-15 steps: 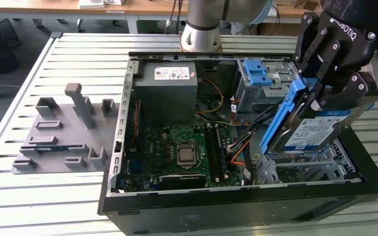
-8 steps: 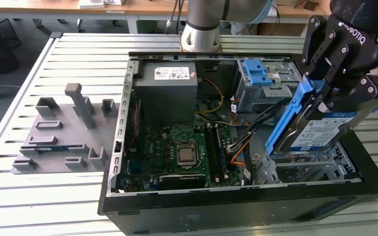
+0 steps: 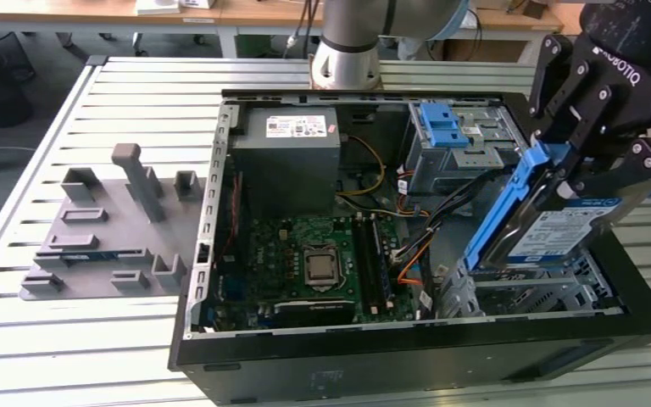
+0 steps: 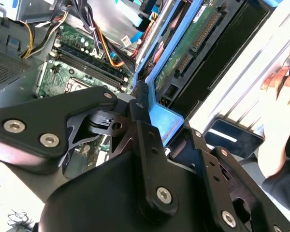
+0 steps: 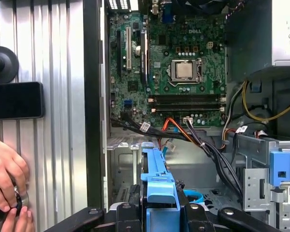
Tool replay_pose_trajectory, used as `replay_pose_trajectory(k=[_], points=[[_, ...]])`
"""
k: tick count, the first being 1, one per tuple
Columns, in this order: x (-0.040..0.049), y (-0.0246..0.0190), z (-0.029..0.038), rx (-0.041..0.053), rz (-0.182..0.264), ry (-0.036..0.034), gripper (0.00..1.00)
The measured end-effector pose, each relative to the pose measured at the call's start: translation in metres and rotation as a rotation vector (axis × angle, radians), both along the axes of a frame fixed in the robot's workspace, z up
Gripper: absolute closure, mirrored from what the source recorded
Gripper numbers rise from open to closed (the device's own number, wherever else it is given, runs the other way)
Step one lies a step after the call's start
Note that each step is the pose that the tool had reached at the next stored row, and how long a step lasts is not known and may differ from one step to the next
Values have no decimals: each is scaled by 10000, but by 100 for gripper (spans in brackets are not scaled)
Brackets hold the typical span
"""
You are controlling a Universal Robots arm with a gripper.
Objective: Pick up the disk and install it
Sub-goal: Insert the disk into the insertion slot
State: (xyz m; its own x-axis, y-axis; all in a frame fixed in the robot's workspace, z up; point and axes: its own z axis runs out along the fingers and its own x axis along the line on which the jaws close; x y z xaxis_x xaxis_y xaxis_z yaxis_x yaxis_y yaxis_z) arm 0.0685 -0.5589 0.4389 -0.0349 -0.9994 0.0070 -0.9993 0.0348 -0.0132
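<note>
1. While looking along the arm, noting the gripper pinched firmly onto the disk, with fingers drawn in to the drive's thickness and clamping its upper end through the blue carrier bracket.
2. Confirming that hold in both wrist views: seeing the bracket's blue edge rising from between the jaws in the first wrist view, and the disk's green circuit side in the second wrist view.
3. Logging the pose: carrying the disk clear of the table, standing steeply on edge, long axis running from the gripper downward and toward the exterior view's left, labelled face turned to that camera.
4. Placing the lower end over the metal drive bay in the computer case, on the exterior view's right; not able to tell whether touching the bay or hanging just above it.
5. Judging the bay as lying almost straight below, roughly in line with that long axis.
6. Noting, farther out, the motherboard and power supply well apart, and a person's hand resting on the table outside the case.
</note>
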Motion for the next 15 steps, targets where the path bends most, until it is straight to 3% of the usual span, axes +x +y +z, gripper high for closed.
replay_pose_trajectory(k=[15], points=[[10,-42,-62,2,-4,0,63]])
